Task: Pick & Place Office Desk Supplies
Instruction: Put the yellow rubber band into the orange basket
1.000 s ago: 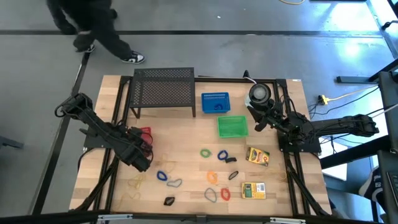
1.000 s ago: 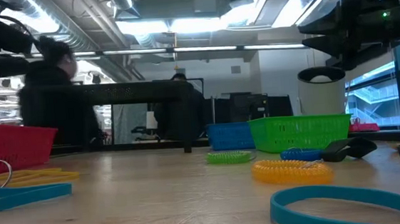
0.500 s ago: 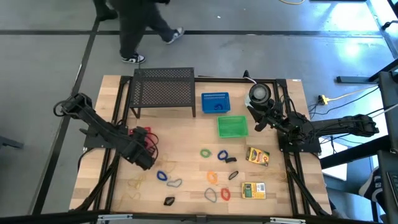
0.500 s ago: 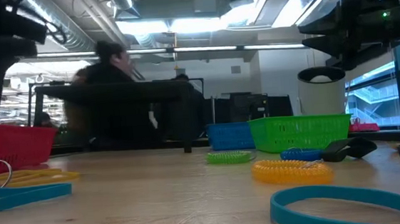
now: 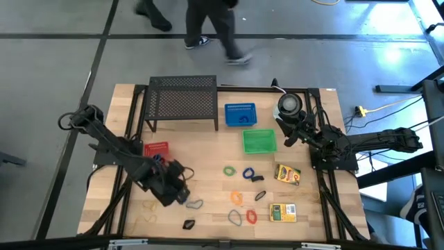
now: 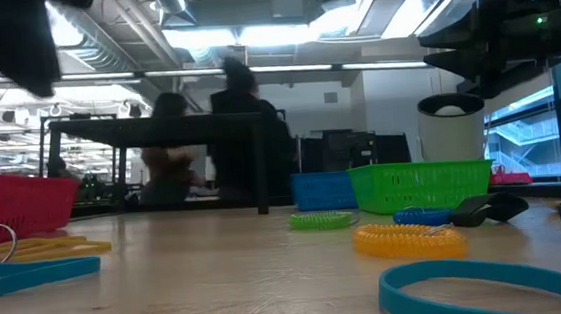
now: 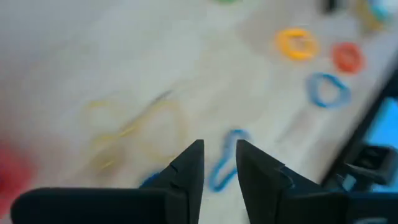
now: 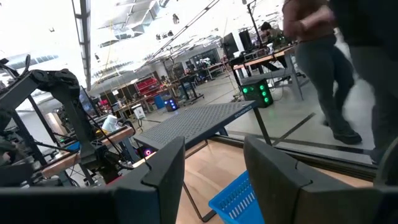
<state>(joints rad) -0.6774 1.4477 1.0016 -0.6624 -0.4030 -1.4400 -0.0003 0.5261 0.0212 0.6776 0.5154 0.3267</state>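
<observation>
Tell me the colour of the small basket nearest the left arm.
Red basket; the high view shows it best.

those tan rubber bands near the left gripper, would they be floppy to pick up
Probably floppy: the rubber bands lie flat on the table in thin, uneven loops. They look light and may snag each other, since they overlap. The left gripper, jaws slightly apart, could easily pinch just one strand.

Red basket and left arm between black mesh shelf (image 5: pixel 182 101) and loops (image 5: pixel 239 198).
</observation>
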